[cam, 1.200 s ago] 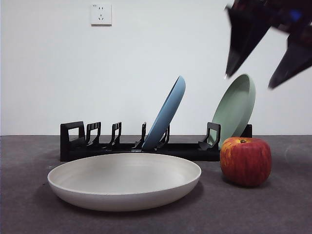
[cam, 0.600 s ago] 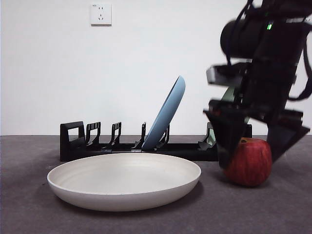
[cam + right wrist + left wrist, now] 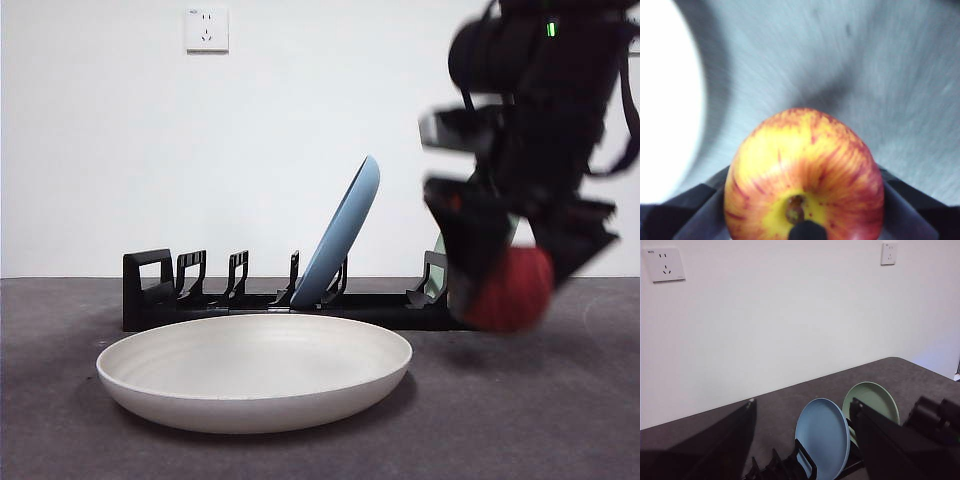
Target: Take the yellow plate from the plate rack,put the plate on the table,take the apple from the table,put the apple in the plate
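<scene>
The yellow plate (image 3: 255,372) lies flat on the table (image 3: 60,430) in front of the black plate rack (image 3: 200,295); its bright edge shows in the right wrist view (image 3: 665,100). My right gripper (image 3: 515,285) is shut on the red apple (image 3: 508,290) and holds it just above the table, to the right of the plate. In the right wrist view the apple (image 3: 805,180) sits between the jaws, stem up. My left gripper (image 3: 805,440) is open and empty, raised high above the rack.
A light blue plate (image 3: 345,230) leans in the rack's middle slots. A pale green plate (image 3: 872,402) stands at the rack's right end, mostly hidden by the arm in the front view. A wall socket (image 3: 207,29) is on the white wall.
The right gripper came down from the top right onto the apple, closed on it, and has now lifted it off the table.
</scene>
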Controlling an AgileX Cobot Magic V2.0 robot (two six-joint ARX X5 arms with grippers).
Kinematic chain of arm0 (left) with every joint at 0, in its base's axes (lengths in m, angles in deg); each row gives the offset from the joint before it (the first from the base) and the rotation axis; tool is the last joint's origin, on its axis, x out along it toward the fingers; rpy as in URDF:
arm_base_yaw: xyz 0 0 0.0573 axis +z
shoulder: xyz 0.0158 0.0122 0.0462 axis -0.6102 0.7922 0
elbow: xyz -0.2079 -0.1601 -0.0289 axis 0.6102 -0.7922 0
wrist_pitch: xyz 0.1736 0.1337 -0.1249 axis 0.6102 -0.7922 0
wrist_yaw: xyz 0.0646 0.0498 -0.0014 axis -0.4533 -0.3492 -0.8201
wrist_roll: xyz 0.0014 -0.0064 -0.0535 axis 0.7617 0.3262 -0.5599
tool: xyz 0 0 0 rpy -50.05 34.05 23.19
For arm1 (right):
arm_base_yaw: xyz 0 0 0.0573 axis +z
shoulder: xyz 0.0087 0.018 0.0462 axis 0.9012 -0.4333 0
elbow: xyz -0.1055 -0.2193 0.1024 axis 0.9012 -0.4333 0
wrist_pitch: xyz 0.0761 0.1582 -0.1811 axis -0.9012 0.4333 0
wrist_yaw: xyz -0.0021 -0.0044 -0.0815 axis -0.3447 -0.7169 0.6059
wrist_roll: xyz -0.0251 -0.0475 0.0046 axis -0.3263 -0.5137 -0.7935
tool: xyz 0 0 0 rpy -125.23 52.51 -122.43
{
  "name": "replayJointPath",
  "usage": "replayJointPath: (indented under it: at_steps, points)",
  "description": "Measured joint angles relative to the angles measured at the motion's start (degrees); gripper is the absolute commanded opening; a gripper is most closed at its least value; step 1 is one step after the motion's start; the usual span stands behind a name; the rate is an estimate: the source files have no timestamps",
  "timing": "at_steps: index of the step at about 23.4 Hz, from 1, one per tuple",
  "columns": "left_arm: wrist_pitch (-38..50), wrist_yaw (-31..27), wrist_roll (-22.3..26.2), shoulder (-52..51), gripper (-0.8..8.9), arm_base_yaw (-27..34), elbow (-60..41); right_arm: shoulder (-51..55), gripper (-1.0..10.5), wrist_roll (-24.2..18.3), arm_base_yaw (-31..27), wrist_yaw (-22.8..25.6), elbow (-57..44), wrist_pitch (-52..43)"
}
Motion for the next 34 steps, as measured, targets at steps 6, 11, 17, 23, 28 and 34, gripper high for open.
replayJointPath:
  at_steps: [6,11,17,23,28,34]
  points:
    - [-0.15,0.0,0.0,0.0,3.14,0.0,0.0,2.86,-0.1,0.94,8.28,-0.04,11.67,1.7]
    - [-0.28,0.04,0.0,0.0,3.14,0.0,0.0,-0.44,-0.1,1.07,16.44,-0.17,17.03,-1.44]
    - [-1.16,0.07,1.46,0.0,3.14,0.0,0.0,-9.92,-0.1,1.07,19.67,-0.2,17.42,-2.51]
    - [-3.37,0.07,1.51,0.0,3.14,0.0,0.0,-18.29,-0.1,1.07,20.57,-0.17,17.42,-2.86]
    - [-4.92,0.07,1.51,0.0,3.14,0.0,0.0,-19.5,0.1,1.07,20.74,-0.17,17.42,-2.95]
    - [-5.62,0.07,1.51,0.0,3.14,0.0,0.0,-19.5,0.1,1.07,20.76,-0.17,17.42,-2.99]
